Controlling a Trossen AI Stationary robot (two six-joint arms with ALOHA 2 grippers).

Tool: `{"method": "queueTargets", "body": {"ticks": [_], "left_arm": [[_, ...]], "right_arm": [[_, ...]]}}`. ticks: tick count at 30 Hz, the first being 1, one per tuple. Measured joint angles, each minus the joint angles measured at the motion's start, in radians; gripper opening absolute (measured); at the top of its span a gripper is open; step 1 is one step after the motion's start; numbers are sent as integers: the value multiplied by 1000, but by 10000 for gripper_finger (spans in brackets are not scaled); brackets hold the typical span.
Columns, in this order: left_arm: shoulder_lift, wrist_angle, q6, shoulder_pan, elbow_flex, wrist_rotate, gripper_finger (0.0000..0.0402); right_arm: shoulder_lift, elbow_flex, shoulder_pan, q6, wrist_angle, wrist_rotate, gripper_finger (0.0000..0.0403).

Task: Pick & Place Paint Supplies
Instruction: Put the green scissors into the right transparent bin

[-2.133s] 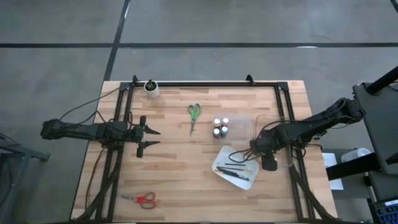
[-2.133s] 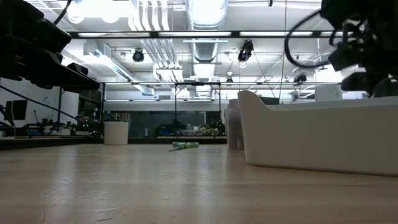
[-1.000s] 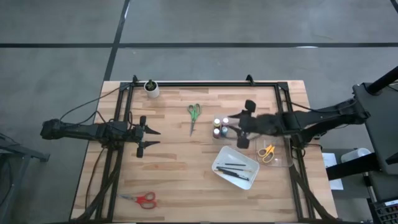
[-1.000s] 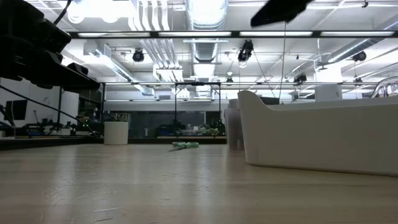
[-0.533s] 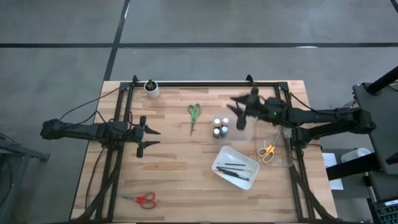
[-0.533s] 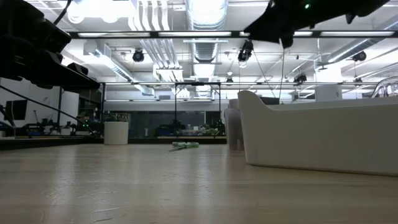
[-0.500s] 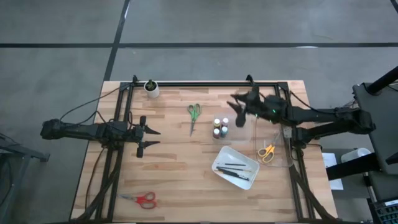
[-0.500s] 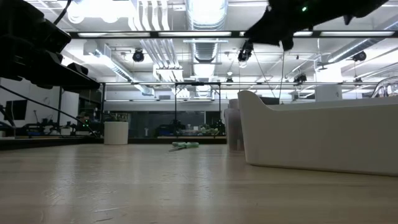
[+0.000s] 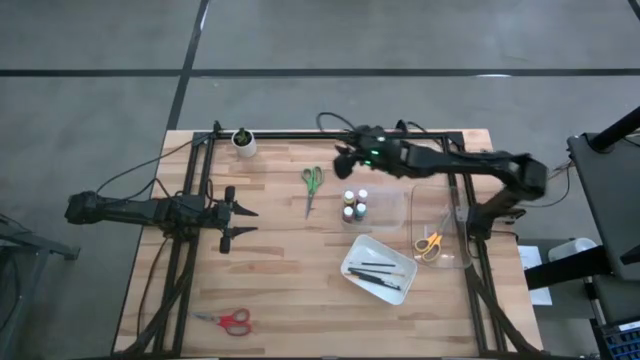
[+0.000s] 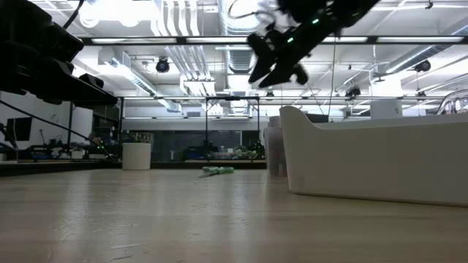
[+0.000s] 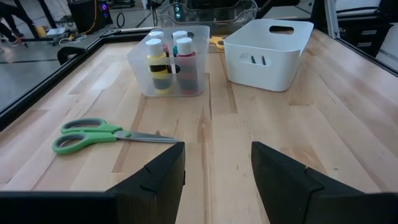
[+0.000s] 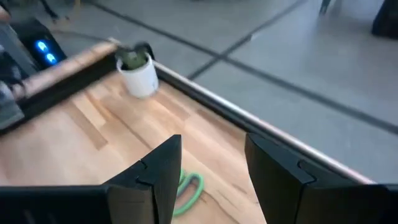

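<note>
The right gripper (image 9: 345,160) hangs in the air above the table (image 9: 280,290), between the green scissors (image 9: 312,185) and the bottles (image 9: 354,204), nearer the table's far rail. Its fingers (image 12: 155,180) stand partly apart with nothing between them. In the right wrist view the green scissors' handles (image 12: 186,190) show just past the fingers, and a white cup (image 12: 139,73) stands farther off by the rail.

The left gripper (image 9: 240,221) waits low over the table, well to the left of the bottles, pointing toward them. Its fingers (image 11: 163,177) are partly open and hold nothing.

The bottles stand upright in a small clear holder (image 11: 168,62), with pale caps; one is yellow and black, another red. The green scissors lie flat on the table just left of the bottles, blades closed. A white tray (image 9: 378,270) sits near the bottles, toward the table's front, with thin dark brushes (image 9: 377,274) lying in it. Right of the bottles is a clear bin (image 9: 440,225) with yellow scissors (image 9: 428,243) inside. Red scissors (image 9: 228,320) lie well apart from the bottles, at the table's front left.
</note>
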Motion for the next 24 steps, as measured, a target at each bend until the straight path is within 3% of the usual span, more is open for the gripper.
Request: {"method": "queueTargets", "body": {"ticks": [4,14,24], "left_arm": [[0,0,0,0,0,0,187],[0,0,0,0,0,0,187],[0,0,0,0,0,0,187]], "right_arm": [[163,166,-5,50,-95,-9,173],[468,581,-5,126,-528,-35,173],[705,855,-7,169,-808,-63,173]]}}
